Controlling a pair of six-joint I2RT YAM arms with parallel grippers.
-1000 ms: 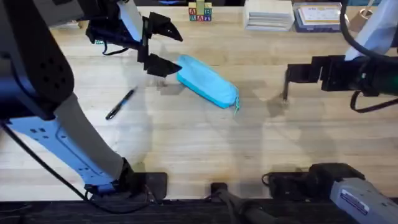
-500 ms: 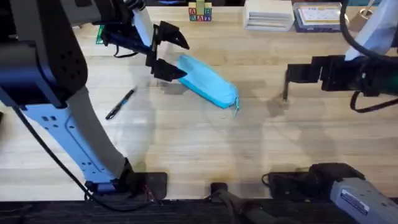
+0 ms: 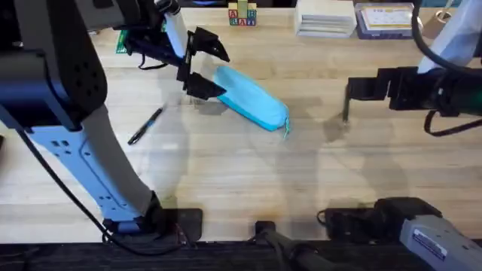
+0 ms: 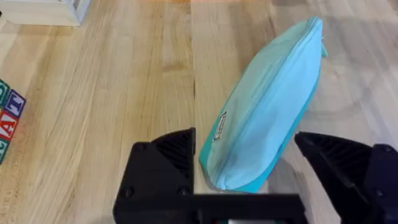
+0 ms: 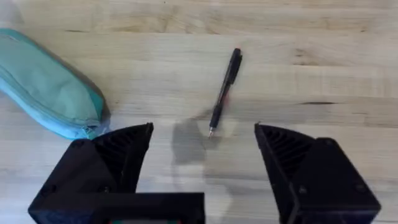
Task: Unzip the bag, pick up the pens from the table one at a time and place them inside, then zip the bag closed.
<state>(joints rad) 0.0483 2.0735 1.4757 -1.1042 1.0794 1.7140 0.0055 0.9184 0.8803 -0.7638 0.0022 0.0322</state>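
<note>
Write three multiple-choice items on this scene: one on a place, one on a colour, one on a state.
1. Which end of the bag does the left gripper straddle?
A. the far-left end
B. the cord end
C. neither

2. What colour is the bag?
A. red
B. light blue
C. black

3. How is the right gripper?
A. shut on a pen
B. shut, empty
C. open

Answers: 1 A, its fingers flank that end overhead. 2 B, blue fabric in every view. 3 C, its fingers stand apart, a pen lying on the table beyond them.

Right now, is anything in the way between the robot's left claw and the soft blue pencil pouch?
Nothing visible. The open left gripper already straddles one end of the soft light-blue fabric pouch, with only bare wooden table around it.
</note>
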